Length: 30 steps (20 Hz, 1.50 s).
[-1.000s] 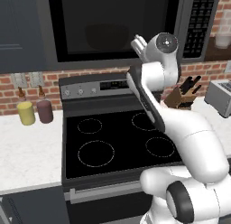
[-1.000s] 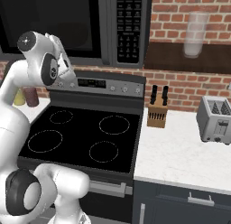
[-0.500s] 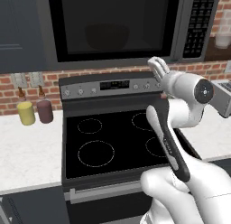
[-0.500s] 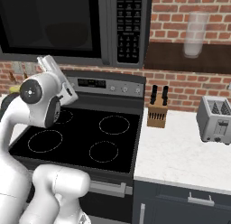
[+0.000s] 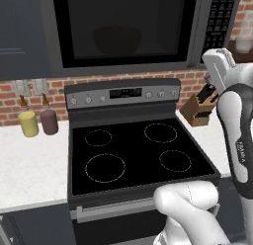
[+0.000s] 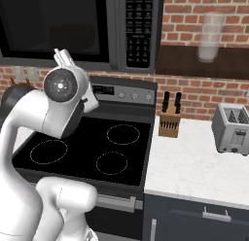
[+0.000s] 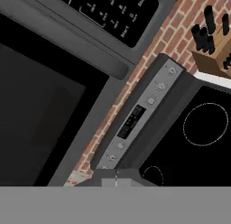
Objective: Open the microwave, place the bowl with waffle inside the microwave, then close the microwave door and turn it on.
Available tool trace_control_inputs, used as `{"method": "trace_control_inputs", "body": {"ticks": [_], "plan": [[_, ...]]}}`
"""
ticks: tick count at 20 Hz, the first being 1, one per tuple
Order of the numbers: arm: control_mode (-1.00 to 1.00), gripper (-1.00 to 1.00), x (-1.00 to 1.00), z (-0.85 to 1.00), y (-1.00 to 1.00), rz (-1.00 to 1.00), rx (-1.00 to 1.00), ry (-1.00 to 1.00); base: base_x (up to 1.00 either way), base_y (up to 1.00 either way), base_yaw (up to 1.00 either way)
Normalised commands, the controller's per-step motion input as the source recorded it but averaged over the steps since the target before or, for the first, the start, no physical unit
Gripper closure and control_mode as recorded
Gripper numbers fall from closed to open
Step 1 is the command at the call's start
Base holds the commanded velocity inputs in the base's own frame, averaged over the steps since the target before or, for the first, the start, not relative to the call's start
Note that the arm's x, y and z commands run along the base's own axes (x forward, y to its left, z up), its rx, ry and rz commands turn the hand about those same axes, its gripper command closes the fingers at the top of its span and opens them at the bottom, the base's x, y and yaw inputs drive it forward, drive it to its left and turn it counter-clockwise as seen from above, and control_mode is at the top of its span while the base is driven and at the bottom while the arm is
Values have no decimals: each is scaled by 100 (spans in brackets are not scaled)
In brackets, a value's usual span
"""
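Stove point(image 5: 133, 150) black under shut microwave door point(image 5: 123, 29); brick backsplash point(image 6: 194, 92); bowl point(image 5: 117, 39) perhaps inside; fingers closed, empty.

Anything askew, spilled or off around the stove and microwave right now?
Nothing stands out. The dark grey microwave door is shut flush, with a round dark bowl shape dimly visible behind its glass. The black four-ring stove is clean, the wooden knife block and silver toaster stand upright, no spills.

Dark grey microwave point(image 5: 123, 31) with black keypad point(image 6: 138, 28), black stove point(image 5: 133, 152), red-brick wall point(image 6: 185, 33).
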Motion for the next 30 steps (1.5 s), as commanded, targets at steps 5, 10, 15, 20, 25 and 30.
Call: {"method": "trace_control_inputs", "body": {"ticks": [5, 10, 15, 20, 25, 30], "plan": [[-100, 100, -29, 25, -59, 6, 6, 14, 0, 0, 0], [-100, 100, -1, -1, -73, 0, 9, -1, 0, 0, 0], [-100, 100, 2, 0, -57, 0, 9, 0, 0, 0, 0], [-100, 100, 7, 0, -7, 0, 6, -2, 0, 0, 0], [-100, 100, 20, -1, 13, -2, 0, -10, 0, 0, 0], [-100, 100, 37, -11, 18, -9, 0, -16, 0, 0, 0]]}}
